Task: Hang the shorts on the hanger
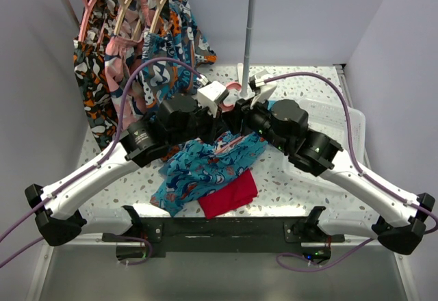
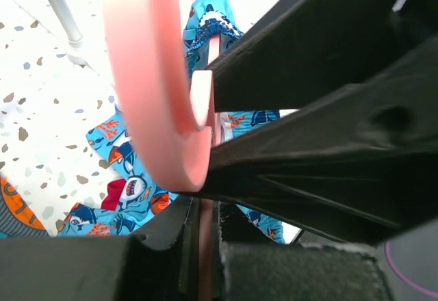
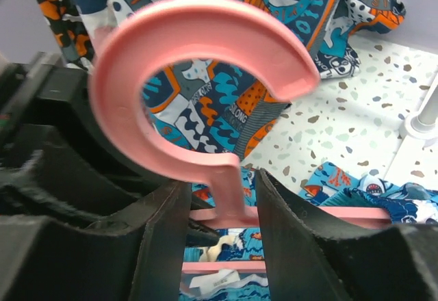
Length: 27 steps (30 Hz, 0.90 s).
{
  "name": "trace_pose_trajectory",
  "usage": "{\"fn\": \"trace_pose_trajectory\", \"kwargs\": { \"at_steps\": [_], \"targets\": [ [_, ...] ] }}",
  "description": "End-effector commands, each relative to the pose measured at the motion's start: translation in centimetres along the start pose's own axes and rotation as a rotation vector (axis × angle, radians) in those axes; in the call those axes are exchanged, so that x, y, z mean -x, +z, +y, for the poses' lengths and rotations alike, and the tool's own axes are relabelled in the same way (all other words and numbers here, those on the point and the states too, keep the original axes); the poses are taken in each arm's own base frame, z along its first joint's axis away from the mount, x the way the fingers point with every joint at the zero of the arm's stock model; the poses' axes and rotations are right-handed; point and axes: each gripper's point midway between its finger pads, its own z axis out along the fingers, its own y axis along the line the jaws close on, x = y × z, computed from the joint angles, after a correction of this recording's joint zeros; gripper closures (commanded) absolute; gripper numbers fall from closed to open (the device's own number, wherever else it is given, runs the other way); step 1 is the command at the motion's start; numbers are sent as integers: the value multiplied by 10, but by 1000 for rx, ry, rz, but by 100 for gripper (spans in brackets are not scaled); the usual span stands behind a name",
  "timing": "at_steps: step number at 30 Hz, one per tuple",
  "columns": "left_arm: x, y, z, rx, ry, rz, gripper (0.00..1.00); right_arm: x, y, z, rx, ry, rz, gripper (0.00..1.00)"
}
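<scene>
The pink hanger (image 1: 235,87) is held up over the table's middle, its hook pointing away from the arms. The turquoise shorts (image 1: 198,167) hang from it, with part of them draped at the hanger's bar. My left gripper (image 1: 222,113) is shut on the hanger's thin frame (image 2: 147,75), seen between its pads (image 2: 205,239). My right gripper (image 1: 245,115) is open with a finger on each side of the hanger's neck (image 3: 229,191), below the hook (image 3: 171,27). The shorts (image 3: 356,191) and their cream drawstring (image 3: 215,250) show under the bar.
A red cloth (image 1: 231,195) lies under the shorts' near edge. Dark patterned shorts on pink and beige hangers (image 1: 137,48) hang from a white rack at the back left; its pole (image 1: 250,34) stands behind the grippers. A clear bin (image 1: 342,120) sits at the right.
</scene>
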Motion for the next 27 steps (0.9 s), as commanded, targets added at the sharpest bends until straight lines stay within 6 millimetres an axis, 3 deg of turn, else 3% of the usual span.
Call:
{"fn": "trace_pose_trajectory", "kwargs": {
  "at_steps": [1, 6, 9, 10, 14, 18, 19, 22, 27],
  "targets": [
    [41, -15, -23, -90, -13, -118, 100, 16, 4, -7, -41, -9, -82, 50],
    [39, -14, -23, -92, -14, -114, 100, 20, 3, -8, -45, -4, -114, 54],
    [39, -14, -23, -95, -14, -114, 100, 22, 4, -9, -49, -5, -126, 65],
    [38, -14, -24, -99, -12, -111, 100, 24, 4, -9, -49, -6, -127, 74],
    [43, -15, -24, -97, 0, -117, 99, 28, 3, -6, -38, -8, -147, 92],
    [43, -17, -23, -93, 14, -106, 80, 33, 1, -7, -42, -13, -167, 100],
    [43, -18, -24, -97, 21, -105, 69, 35, 0, -7, -41, -12, -173, 100],
    [44, -22, -25, -105, 33, -101, 49, 38, 0, -7, -43, -19, -179, 100],
    [44, -37, -24, -106, 46, -96, 33, 35, 1, -9, -52, -24, -177, 100]
  ]
}}
